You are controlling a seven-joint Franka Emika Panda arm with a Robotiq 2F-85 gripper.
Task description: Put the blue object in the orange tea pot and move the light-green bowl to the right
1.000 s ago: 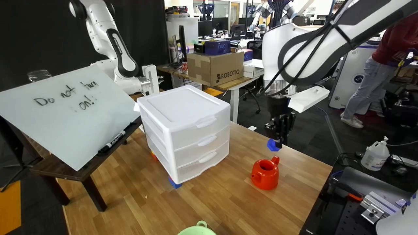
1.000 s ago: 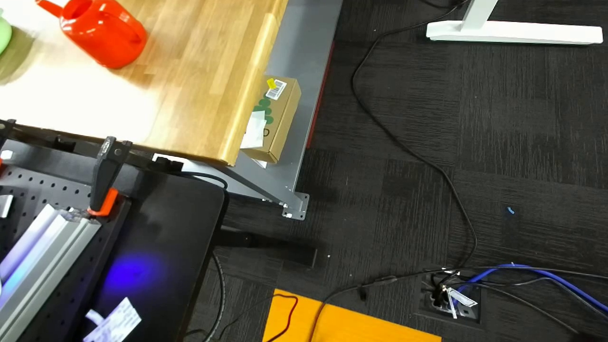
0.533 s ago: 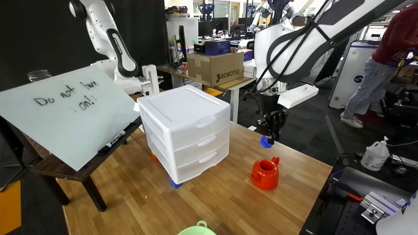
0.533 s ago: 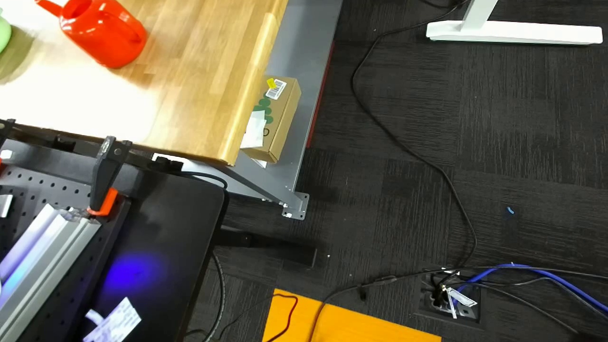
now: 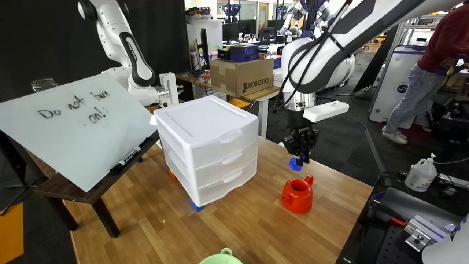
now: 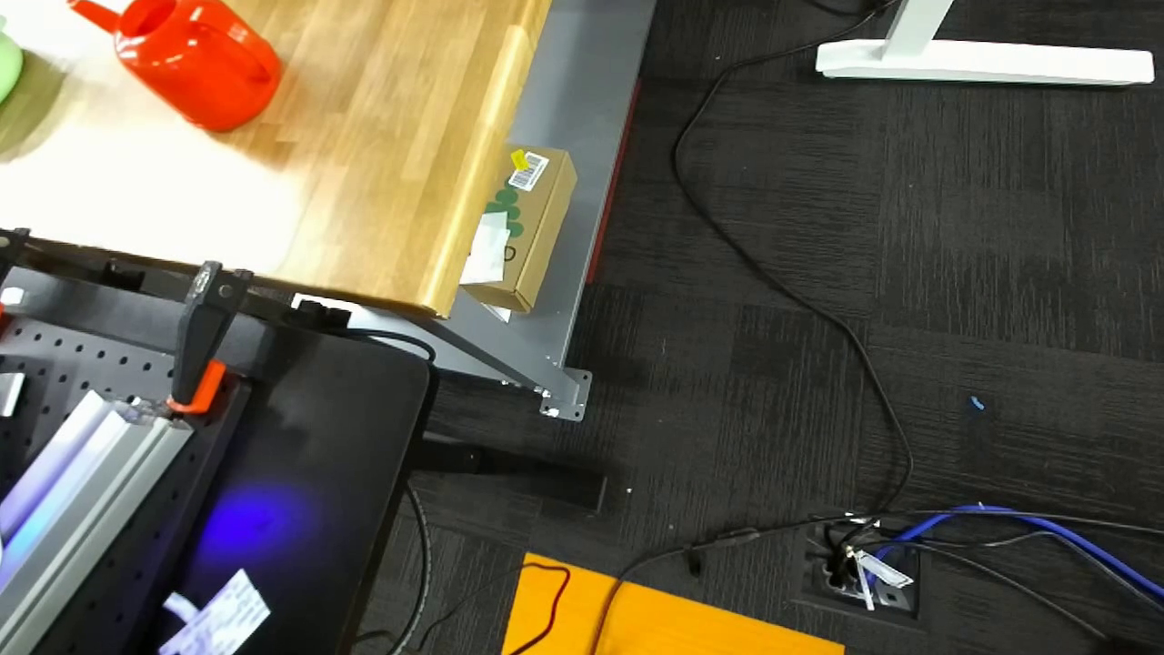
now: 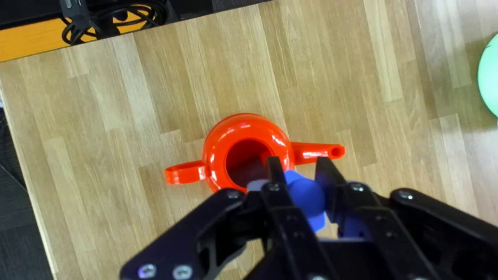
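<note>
My gripper (image 5: 302,159) is shut on the blue object (image 5: 295,164) and holds it in the air, above and a little behind the orange tea pot (image 5: 298,203) in an exterior view. In the wrist view the blue object (image 7: 307,194) sits between the two fingers (image 7: 299,167), beside the opening of the tea pot (image 7: 268,130). The tea pot stands upright on the table and also shows in an exterior view (image 6: 205,68), where the gripper is out of view. The light-green bowl (image 5: 221,259) is cut off at the bottom edge; part of it shows in the wrist view (image 7: 491,76).
A white drawer unit (image 5: 209,146) stands left of the tea pot on the wooden table (image 5: 234,227). A whiteboard (image 5: 77,121) on a dark stand is further left. A black side table with a clamp (image 6: 205,337) adjoins the table edge.
In an exterior view my gripper has moved left with the blue object and lately a little down, now above the tea pot. The tea pot and bowl have not moved.
</note>
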